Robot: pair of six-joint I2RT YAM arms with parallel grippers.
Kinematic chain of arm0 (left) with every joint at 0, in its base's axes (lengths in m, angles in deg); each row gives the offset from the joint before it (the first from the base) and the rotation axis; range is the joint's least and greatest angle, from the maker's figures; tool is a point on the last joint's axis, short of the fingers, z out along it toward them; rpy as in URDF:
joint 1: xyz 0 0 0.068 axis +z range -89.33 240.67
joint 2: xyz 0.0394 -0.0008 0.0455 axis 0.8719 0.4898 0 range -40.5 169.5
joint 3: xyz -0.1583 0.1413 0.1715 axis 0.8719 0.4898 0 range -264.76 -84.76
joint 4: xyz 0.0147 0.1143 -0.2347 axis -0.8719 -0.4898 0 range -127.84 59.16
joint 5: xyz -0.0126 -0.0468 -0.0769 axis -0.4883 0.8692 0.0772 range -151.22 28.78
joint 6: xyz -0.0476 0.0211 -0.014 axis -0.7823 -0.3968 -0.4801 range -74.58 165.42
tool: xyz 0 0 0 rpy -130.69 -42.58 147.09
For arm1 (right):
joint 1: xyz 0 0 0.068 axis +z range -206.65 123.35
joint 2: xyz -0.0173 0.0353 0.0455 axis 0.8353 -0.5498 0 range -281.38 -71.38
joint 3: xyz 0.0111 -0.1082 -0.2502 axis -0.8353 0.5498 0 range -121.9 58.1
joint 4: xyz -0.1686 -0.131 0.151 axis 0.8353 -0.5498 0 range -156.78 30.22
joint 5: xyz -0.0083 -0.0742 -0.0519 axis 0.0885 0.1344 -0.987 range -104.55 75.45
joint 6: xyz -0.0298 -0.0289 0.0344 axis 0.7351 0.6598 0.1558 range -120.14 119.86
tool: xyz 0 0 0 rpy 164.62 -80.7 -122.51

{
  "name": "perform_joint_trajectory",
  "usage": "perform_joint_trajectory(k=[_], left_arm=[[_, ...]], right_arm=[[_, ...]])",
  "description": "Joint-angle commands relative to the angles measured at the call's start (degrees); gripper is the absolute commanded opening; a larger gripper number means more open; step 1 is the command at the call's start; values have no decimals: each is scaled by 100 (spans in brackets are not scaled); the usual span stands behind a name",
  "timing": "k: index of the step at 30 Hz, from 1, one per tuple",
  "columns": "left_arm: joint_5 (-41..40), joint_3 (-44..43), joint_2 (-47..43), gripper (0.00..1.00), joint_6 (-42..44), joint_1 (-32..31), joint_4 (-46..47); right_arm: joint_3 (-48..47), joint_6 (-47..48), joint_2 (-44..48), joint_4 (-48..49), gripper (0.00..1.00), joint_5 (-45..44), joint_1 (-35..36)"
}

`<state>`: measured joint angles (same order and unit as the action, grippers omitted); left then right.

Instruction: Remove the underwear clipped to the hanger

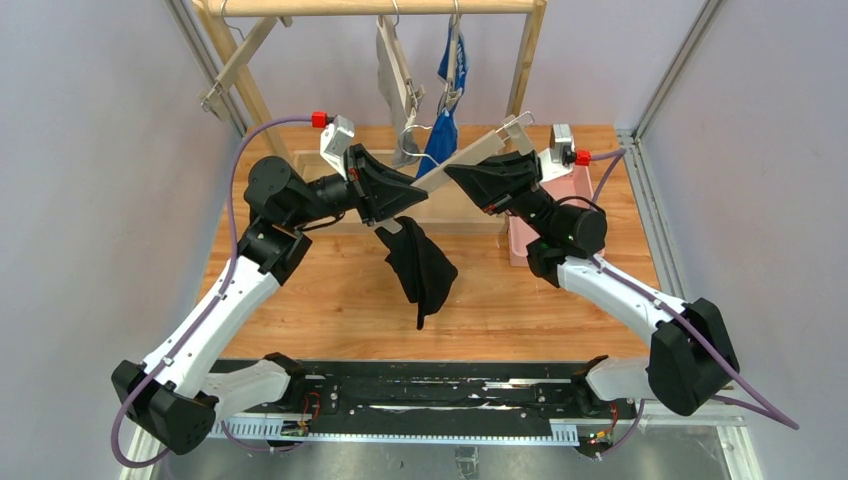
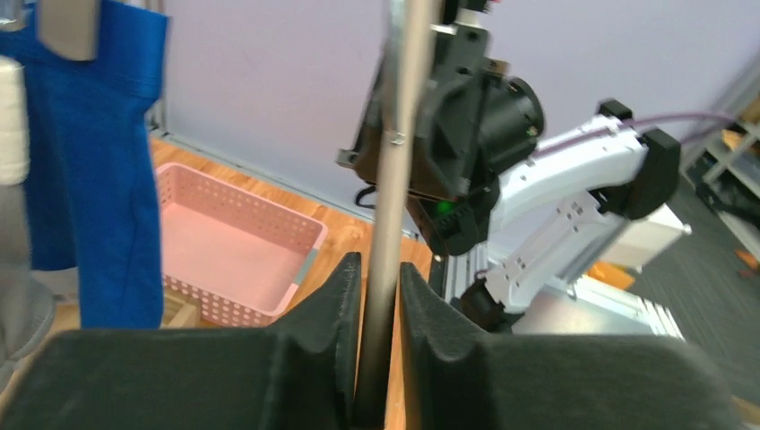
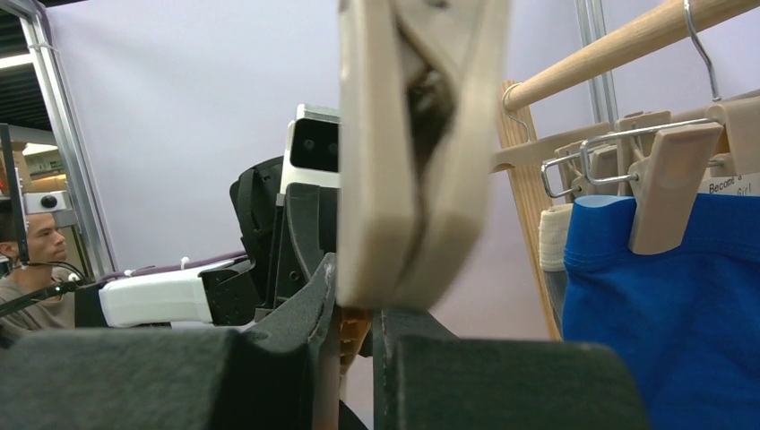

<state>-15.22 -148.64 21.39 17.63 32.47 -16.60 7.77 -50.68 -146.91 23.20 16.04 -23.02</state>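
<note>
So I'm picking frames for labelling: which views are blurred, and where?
Top view: sharp and evenly lit throughout. Left wrist: the hanger bar and left fingers close to the lens are blurred, the pink basket behind clearer. Right wrist: the clip up front is soft, the blue briefs behind it sharper.

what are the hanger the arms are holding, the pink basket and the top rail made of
held hanger: probably matte beige plastic, possibly painted wood; the clip looks smooth and moulded, with a wire hook at the end.
pink basket: plastic, with rows of moulded holes and a slight sheen.
top rail: bare light wood, a round dowel, unpainted tan.
</note>
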Motion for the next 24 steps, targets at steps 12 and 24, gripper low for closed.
perform_joint_trajectory(k=[12,24], left_arm=[[-576,379,-655,47,1018,-62,-1033],[-719,574,-1003,60,1383,-56,-1380]], right_arm=[[-59,343,397,56,1,81,77],[-19,350,762,-154,0,217,78]])
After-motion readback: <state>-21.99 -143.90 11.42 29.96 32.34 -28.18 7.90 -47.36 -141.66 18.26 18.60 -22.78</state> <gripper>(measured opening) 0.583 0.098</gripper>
